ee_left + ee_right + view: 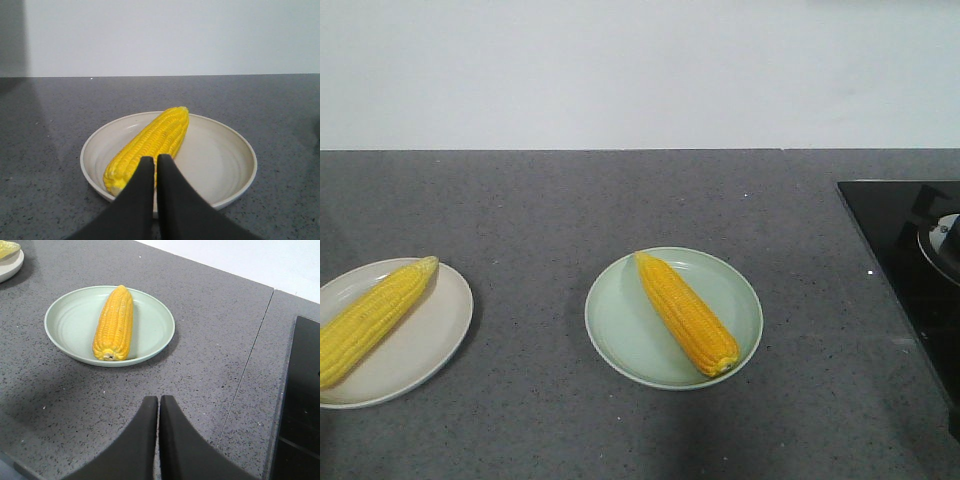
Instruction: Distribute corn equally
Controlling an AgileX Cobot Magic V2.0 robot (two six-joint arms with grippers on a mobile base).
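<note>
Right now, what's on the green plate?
One corn cob lies across the green plate, nothing else visible. The plate surface beneath the cob is hidden.

You have two plates on the counter point(620, 190), well apart: one at the left point(430, 345), one at centre point(620, 330). Each holds one cob, left point(370, 318) and centre point(687, 313), lying diagonally. The hob point(900, 250) sits at the right edge.
</note>
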